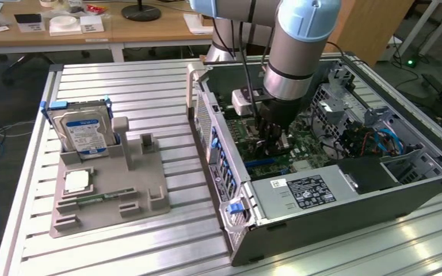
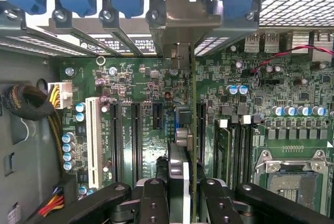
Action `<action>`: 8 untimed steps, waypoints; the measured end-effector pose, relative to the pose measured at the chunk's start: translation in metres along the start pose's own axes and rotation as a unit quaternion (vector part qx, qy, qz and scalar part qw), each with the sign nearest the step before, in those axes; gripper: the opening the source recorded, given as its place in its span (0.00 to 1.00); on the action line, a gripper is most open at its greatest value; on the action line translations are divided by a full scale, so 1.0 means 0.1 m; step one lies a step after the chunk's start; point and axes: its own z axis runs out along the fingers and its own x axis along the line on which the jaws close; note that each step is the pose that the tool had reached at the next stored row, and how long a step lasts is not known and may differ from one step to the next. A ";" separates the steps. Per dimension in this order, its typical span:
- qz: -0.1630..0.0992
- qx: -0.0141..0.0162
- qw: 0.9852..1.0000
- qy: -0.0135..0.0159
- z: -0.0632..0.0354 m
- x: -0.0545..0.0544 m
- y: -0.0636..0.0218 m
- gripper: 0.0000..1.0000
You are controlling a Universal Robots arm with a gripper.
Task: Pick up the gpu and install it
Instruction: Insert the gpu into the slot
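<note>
In the wrist view the gpu [image 2: 193, 109] is seen edge-on as a thin green-black card, with its metal bracket [image 2: 180, 18] at the case's rear slot openings. My gripper [image 2: 182, 195] is shut on the card's near end, its black fingers [image 2: 154, 203] on either side. The card stands upright over the motherboard [image 2: 141, 85], in line with a black expansion slot [image 2: 201, 130]. I cannot tell whether it is seated. In the exterior view my gripper [image 1: 275, 138] reaches down inside the open computer case [image 1: 321, 230].
On the slatted table a grey fixture [image 1: 121, 195] holds a silver hard drive [image 1: 83, 129] and a small CPU chip [image 1: 77, 181]. Inside the case are the power supply [image 1: 305, 192], blue cables [image 1: 386, 141], a white slot [image 2: 94, 135] and the CPU socket [image 2: 284, 174].
</note>
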 end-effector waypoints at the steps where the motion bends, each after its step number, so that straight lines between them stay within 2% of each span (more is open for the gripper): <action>1: 0.000 0.000 1.000 0.000 0.005 0.00 0.000 0.28; 8: 0.000 0.000 1.000 0.000 0.028 0.00 0.007 0.28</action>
